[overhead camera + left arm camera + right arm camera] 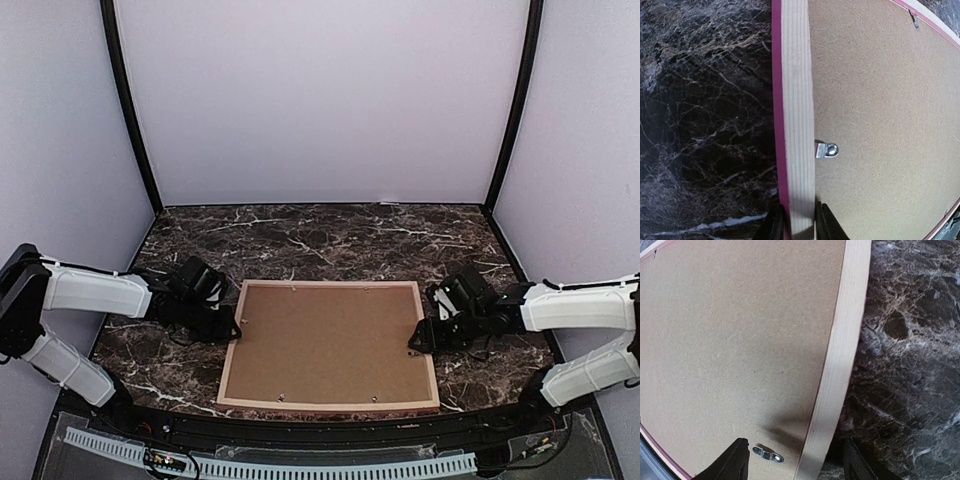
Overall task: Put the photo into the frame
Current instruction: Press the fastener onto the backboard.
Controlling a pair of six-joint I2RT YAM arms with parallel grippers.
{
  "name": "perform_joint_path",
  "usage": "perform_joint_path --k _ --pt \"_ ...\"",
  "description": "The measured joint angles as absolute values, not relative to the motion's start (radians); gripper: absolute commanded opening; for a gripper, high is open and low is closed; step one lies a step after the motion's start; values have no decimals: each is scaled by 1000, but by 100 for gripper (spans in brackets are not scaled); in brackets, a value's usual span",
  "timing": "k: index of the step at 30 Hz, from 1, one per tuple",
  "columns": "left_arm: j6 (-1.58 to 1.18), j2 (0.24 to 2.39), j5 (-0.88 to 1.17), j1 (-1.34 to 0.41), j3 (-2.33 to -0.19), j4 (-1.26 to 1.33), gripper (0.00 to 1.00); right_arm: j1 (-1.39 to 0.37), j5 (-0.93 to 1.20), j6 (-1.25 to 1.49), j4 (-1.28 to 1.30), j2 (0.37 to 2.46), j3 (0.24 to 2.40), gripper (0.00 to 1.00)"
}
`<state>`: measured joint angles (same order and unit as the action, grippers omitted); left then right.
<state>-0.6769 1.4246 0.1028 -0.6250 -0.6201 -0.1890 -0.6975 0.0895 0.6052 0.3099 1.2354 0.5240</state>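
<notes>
The frame (330, 402) lies face down on the marble table, its pale wood rim around a brown hardboard backing (328, 345). My left gripper (232, 326) is shut on the frame's left rail (798, 125); a finger presses each side of the wood in the left wrist view (799, 227). My right gripper (418, 340) is open and straddles the right rail (840, 365), one finger over the backing (732, 460) and one over the table. The photo is out of view.
Small metal turn clips (827, 150) (768, 454) sit on the backing by each rail. Dark marble tabletop (330, 235) extends behind the frame. Grey walls enclose the table on three sides. A cable tray (300, 465) runs along the near edge.
</notes>
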Motion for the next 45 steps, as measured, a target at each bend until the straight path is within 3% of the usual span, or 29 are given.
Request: perform_joint_path --k 33,45 --pt "-675 1433 103 -627 -620 -173 24 -778 24 549 355 1301 552 57" --pt "-674 1435 104 -627 -620 -168 24 -778 -19 568 367 1327 576 44"
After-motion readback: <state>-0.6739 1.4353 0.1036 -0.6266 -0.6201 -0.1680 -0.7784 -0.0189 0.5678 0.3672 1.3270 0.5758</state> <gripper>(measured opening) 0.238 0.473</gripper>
